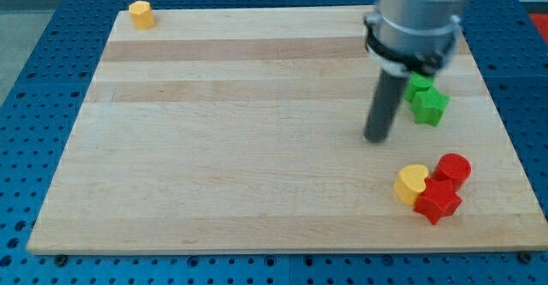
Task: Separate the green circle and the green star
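My tip (376, 137) is moving, left of and a little nearer the front than the touching green star (429, 105) and green circle (417, 85); both look light, rigid, easily slid; no hand shows; push between them.

Lab: blue perforated bench (51, 80), wooden board (240, 148).

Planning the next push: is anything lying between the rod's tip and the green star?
Nothing: in the camera view only bare wood separates my tip from the green star, which sits up and to the view's right, touching the green circle.
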Controlling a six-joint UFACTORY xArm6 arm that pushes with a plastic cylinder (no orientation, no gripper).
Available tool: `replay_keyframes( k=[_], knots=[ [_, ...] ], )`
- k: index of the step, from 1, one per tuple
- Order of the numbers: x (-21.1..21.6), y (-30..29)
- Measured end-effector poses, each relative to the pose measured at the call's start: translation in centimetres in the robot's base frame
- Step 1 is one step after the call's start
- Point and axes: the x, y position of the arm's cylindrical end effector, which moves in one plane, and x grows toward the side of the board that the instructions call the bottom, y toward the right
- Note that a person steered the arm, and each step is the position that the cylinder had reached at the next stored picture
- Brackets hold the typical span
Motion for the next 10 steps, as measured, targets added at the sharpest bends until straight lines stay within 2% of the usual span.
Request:
replay_keyframes(
  k=[1, 2, 4, 5, 6, 7, 8, 10],
  knots=[
    [-8.8, -0.4],
    [-11.8, 0.6],
    [-11.7, 8.1],
    [-11.5, 8.5],
    [-9.4, 11.5],
    [-9.0, 11.5],
    [-5.1, 11.5],
    [-3.0, 11.1]
  ],
)
